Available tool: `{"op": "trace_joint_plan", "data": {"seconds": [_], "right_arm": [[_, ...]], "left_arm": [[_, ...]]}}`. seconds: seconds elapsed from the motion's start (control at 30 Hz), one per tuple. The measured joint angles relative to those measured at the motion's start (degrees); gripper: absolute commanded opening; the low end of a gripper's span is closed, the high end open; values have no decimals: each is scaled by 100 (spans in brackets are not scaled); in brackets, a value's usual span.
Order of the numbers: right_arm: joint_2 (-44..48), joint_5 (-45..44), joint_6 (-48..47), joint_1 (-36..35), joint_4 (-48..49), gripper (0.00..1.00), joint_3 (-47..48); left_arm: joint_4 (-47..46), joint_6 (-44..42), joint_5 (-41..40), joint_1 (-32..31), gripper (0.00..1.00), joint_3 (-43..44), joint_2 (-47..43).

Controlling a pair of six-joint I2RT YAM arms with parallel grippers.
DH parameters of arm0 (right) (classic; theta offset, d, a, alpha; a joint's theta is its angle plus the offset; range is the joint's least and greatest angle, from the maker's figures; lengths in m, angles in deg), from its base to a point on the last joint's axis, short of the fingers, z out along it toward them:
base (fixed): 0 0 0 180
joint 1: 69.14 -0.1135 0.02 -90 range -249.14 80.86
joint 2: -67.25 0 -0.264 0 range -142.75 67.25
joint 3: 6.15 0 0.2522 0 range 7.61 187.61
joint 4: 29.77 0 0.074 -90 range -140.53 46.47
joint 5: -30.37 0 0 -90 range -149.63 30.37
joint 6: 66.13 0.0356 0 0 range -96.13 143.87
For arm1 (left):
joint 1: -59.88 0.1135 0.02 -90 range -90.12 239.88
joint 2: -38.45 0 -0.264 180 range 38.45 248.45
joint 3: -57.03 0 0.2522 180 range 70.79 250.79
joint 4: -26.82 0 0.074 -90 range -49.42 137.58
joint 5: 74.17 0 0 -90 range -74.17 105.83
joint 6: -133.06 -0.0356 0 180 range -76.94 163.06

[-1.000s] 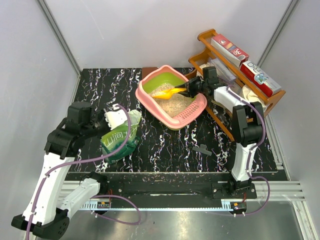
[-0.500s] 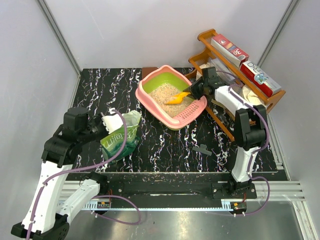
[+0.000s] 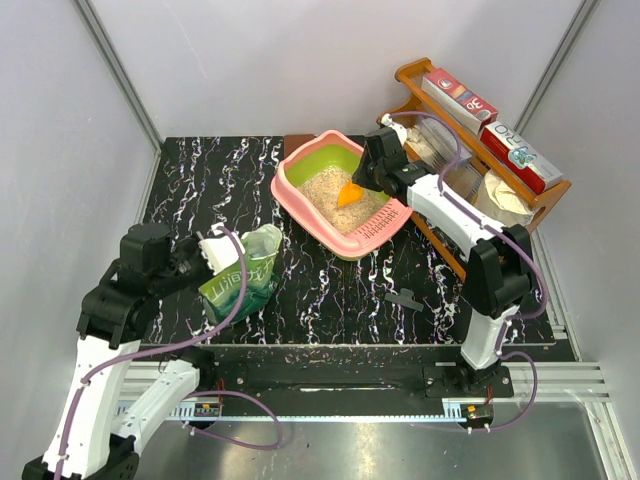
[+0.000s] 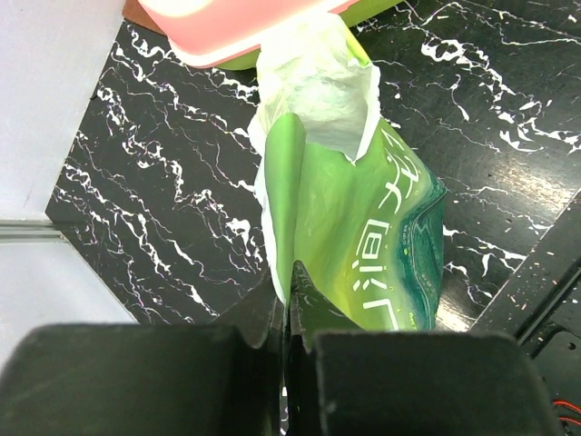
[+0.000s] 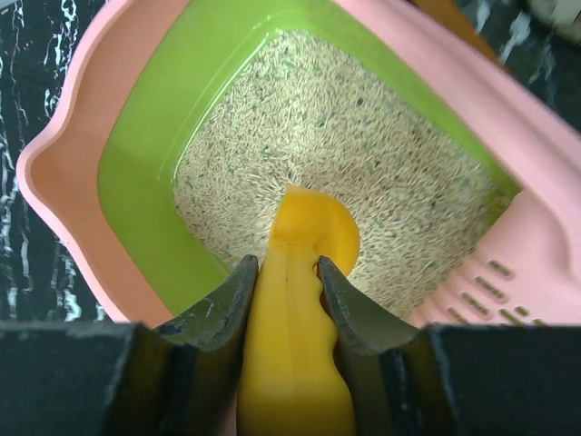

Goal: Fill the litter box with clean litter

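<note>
I am watching the litter box [image 3: 297,203] sitting on the black marbled table [image 3: 340,290], its slotted pink lip pointing toward the near right. A wooden rack [image 3: 412,72] is standing just beside the box on its right. Clean litter [image 3: 325,185] is lying across the floor inside the green walls, covering most of it.

The right gripper [image 3: 372,180] is hanging over the box's right end. Its fingers [image 5: 231,300] are clamping the handle of a yellow-orange scoop [image 5: 304,272]. The scoop's blade is tipping down, with its rounded tip meeting the granules [image 5: 363,136] near the middle of the tray [image 5: 73,154].

To the near left of the box, close to it but apart, the left gripper [image 3: 215,252] is pinching the torn edge of a green bag [image 3: 240,280]. Its jaws are squeezed tight on the film. The bag's pale open mouth [image 4: 313,82] is facing the box's pink rim [image 4: 227,27].
</note>
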Motion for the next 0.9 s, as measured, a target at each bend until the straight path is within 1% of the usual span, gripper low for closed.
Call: {"op": "trace_joint_plan", "data": {"seconds": [0.27,0.37,0.47,0.57,0.6,0.7,0.8,0.9], "right_arm": [[553,-83,-2090,11,269,0,-85],[822,219,-2761,13,278,0,-133],[1174,984,-3383,17,254,0,-146],[1537,2041,-3849,15,20,0,63],[1587,2387,-3934,17,-96,0,205],[1598,3783,-4098,17,-588,0,1016],[1611,5088,-4151,-37,-789,0,1572],[1624,5775,-4330,-199,-922,0,1628]], "left_arm": [[-79,249,136,0,4,-173,-243],[-197,363,210,0,4,-289,-339],[-304,531,280,0,4,-348,-367],[-393,675,337,9,4,-391,-367],[-424,713,350,13,3,-409,-369],[-485,815,374,26,3,-435,-363],[-516,892,376,26,3,-444,-356],[-520,935,376,37,3,-446,-356]]}}
